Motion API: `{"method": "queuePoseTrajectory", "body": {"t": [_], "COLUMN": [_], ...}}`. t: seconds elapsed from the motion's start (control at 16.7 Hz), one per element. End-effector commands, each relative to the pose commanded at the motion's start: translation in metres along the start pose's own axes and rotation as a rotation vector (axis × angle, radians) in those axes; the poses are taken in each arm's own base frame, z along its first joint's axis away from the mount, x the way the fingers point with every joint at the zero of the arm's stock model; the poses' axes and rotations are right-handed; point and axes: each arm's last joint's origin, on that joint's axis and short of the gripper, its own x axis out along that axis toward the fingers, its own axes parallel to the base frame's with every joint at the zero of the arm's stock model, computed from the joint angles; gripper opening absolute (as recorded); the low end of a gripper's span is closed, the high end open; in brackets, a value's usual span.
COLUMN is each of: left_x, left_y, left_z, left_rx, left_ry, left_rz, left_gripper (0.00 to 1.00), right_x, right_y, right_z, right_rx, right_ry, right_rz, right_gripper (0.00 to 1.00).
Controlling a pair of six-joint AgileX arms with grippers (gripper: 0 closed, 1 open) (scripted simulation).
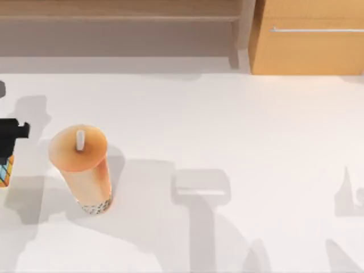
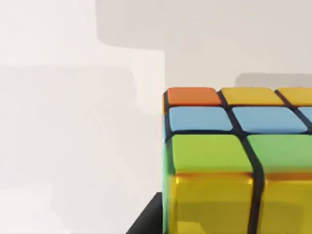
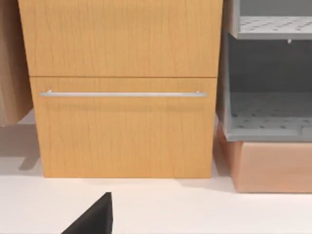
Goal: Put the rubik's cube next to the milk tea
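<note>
Milk tea (image 1: 81, 170): upright, table's (image 1: 227, 142) left. Rubik's cube (image 1: 5, 170): left edge, cut off, held above the table by left gripper (image 1: 8, 149). Cabinet (image 1: 310, 40): rear right.

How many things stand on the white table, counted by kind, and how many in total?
Rubik's cube: 0, held above the table by the left gripper
Milk tea: 1, upright, right of the cube
Total: 1
</note>
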Motion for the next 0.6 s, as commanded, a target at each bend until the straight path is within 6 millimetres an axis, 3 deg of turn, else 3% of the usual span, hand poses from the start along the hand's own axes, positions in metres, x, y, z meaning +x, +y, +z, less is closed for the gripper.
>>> {"method": "queuePoseTrajectory", "body": {"t": [0.3,0.6], "left_x": [0.007,0.032], "left_y": [-0.001,-0.005], "left_z": [-0.002,-0.011], "left_rx": [0.01,0.03], "left_ry": [0.014,0.106], "left_rz": [-0.008,-0.026], "left_gripper": [0.0,0.0], "right_x": [0.0,0.0], "right_y": [0.0,0.0], "right_z": [0.0,0.0], "right_rx": [0.0,0.0], "right_ry": [0.0,0.0], "right_rz": [0.0,0.0], "right_gripper": [1.0,1.0]}}
